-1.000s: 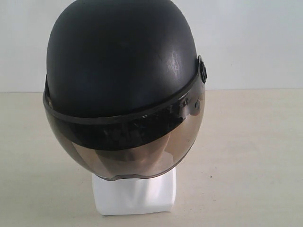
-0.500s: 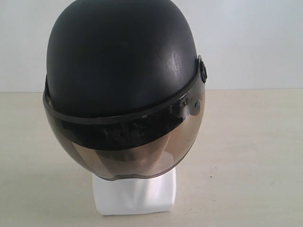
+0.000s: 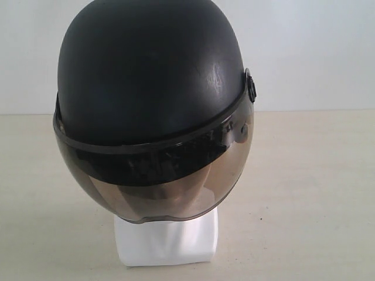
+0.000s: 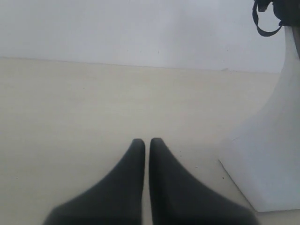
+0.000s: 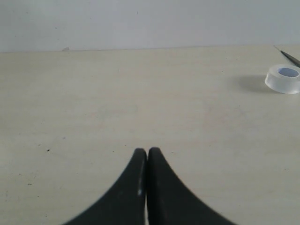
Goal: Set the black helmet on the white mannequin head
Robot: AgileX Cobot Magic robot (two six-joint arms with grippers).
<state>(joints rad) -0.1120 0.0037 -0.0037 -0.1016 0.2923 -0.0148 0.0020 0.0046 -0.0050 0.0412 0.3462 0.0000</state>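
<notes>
The black helmet [image 3: 149,76] sits on the white mannequin head, its smoky visor [image 3: 158,184] down over the face. Only the white block base [image 3: 167,240] shows below the visor in the exterior view. In the left wrist view the base and neck [image 4: 272,154] stand to one side, with a black strap [image 4: 265,21] hanging above. My left gripper [image 4: 146,143] is shut on nothing, low over the table beside the base. My right gripper [image 5: 147,152] is shut too, empty, over bare table. Neither gripper appears in the exterior view.
A roll of clear tape [image 5: 282,78] lies on the beige table [image 5: 140,93] far from my right gripper, with a thin dark rod [image 5: 290,56] beyond it. A white wall backs the table.
</notes>
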